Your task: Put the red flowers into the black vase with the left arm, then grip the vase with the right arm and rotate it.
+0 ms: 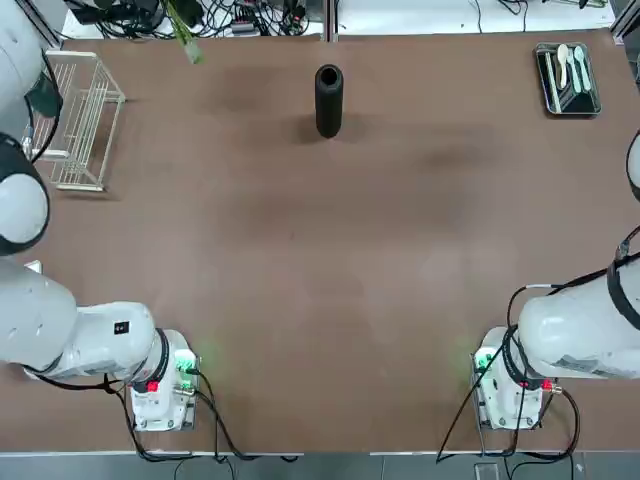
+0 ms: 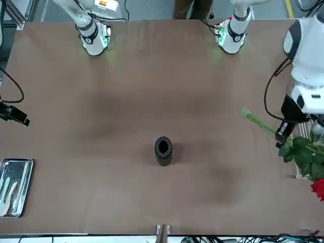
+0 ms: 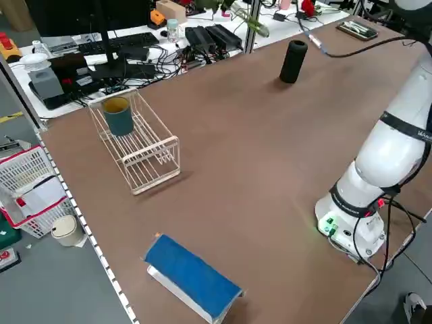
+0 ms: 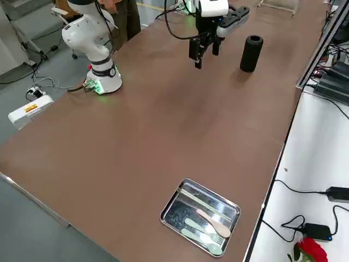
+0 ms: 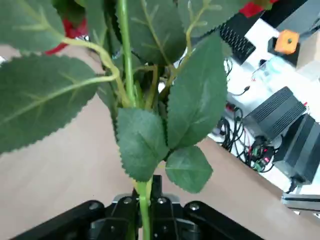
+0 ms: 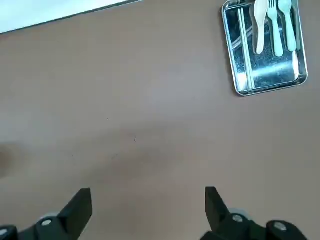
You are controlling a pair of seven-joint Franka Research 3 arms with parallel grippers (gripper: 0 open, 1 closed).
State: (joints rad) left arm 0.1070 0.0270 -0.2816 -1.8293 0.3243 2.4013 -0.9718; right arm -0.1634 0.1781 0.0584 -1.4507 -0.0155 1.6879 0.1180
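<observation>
Red roses [image 2: 317,189] clamped in left gripper [image 5: 145,192]; right gripper [image 6: 149,205] apart.
Vase [image 2: 163,151] (narrow-mouthed) could be toppled by badly tilted stems.

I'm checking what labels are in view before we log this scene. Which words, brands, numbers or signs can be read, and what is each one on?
No word, brand or number can be read for certain.
Orange label on a white box: too small to read.
Print on the dark band of the right arm: too small to read.
</observation>
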